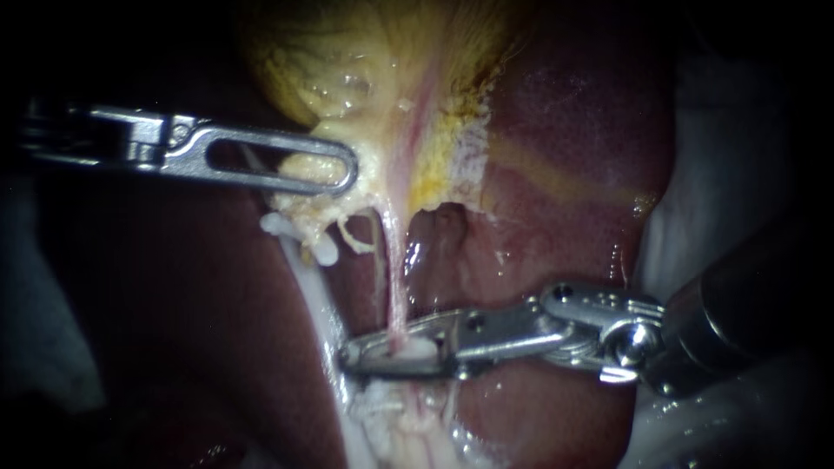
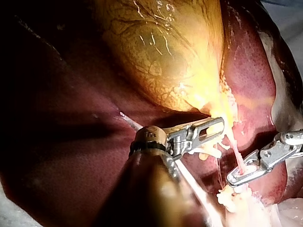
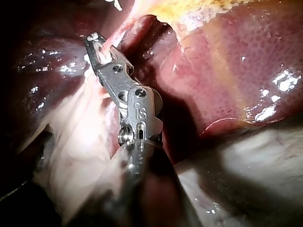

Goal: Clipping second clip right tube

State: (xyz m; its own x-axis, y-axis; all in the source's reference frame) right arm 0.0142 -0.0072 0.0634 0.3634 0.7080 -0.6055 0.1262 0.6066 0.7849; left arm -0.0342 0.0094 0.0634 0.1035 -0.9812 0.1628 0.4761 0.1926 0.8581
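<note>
Nearest the endoscope, the right instrument (image 1: 349, 357) comes in low from the right, its shaft a dark bulk cut off at the edge. Its jaws are drawn close around the right tube (image 1: 393, 260), a thin pink strand, and a white clip (image 1: 422, 350) sits between them. They seem to press the tube from both sides, though the clip and glare hide the contact itself. Below the jaws the tube is lost among pale shreds. Just beside it on the left runs a white tube (image 1: 304, 287), whose lower end passes out of sight near the jaws.

Farther up, the pink strand climbs to the yellow lower end of the gallbladder (image 1: 347, 52). The left instrument (image 1: 347, 169) pinches that tissue; only one slotted jaw faces the endoscope, with a yellow lump showing through the slot, and the other jaw lies hidden behind it. The left wrist view shows both jaws pressed onto the tissue. Its shaft fades into the dark.

Behind all this lies the liver (image 1: 573, 130), red and wet, with its far edges in shadow.
</note>
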